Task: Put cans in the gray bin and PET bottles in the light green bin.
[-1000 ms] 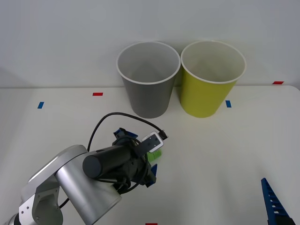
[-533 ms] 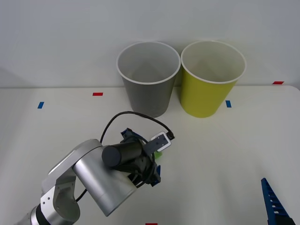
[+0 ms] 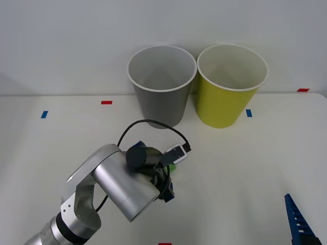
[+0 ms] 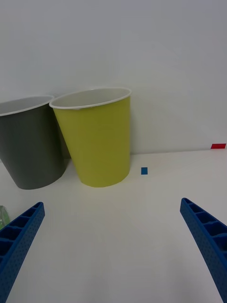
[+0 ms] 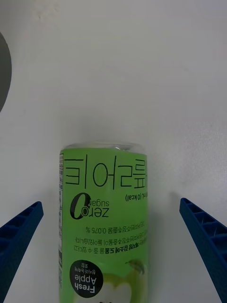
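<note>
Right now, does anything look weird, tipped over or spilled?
Nothing looks spilled or broken. The gray bin and the light green bin stand upright side by side. The green-labelled bottle sits between the open fingers of the left claw.

White table [image 3: 265, 163] w/ tape marks [image 3: 106, 102] — plain wall [image 3: 76, 41] behind.

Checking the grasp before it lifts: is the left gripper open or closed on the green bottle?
Open. In the left wrist view its blue fingers sit at both corners, apart from the green bottle lying between them.
</note>
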{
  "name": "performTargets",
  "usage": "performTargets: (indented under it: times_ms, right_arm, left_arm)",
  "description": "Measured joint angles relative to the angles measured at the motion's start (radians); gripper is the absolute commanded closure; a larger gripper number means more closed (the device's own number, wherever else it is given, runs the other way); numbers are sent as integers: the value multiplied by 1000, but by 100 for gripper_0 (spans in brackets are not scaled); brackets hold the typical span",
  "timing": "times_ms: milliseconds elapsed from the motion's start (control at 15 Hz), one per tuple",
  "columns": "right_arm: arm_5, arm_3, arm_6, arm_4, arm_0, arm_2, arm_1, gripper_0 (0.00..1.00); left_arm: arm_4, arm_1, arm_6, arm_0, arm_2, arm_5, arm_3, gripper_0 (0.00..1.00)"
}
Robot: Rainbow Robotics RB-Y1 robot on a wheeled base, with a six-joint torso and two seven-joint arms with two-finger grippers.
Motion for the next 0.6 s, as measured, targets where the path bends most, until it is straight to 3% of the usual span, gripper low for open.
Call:
performTargets:
  times_ms: [600]
  right_arm:
    - [0, 0, 0, 0, 0, 0, 0, 0]
  left_arm:
    - [31, -45, -3, -38, 32, 60, 76, 0]
